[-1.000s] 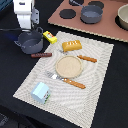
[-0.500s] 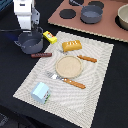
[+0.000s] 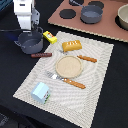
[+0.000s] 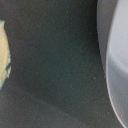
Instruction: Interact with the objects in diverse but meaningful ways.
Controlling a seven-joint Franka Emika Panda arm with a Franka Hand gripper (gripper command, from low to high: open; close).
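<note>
Behind the dark grey pot [image 3: 31, 44], the hand's [image 3: 27, 31] fingertips are hidden.

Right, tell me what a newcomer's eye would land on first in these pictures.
The white arm stands out at the exterior view's upper left, hanging over a dark grey pot on the black table; its jaws are hidden, so their state cannot be told. Next comes the pale placemat, with a round tan plate in its middle, an orange bread loaf behind that and a small pale blue carton at its near corner.
</note>
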